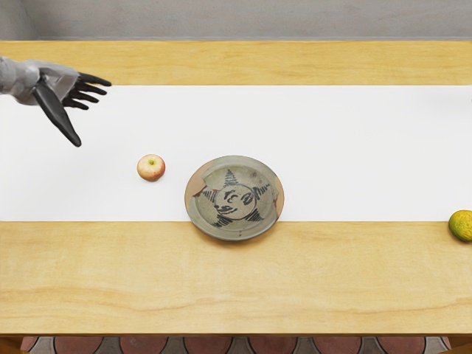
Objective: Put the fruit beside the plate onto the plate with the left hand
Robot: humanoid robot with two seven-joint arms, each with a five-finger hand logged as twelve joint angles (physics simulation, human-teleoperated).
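Left robot hand upper left, fingers spread, empty; we see apple just left of plate, orange at right edge.

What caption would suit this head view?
Left hand, fingers spread, hovers left of the apple beside the plate.

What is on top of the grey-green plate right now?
No object: only the dark painted sun face shows on the round grey-green ceramic plate. The small red-yellow apple lies apart, left of it. The plate covers whatever is beneath.
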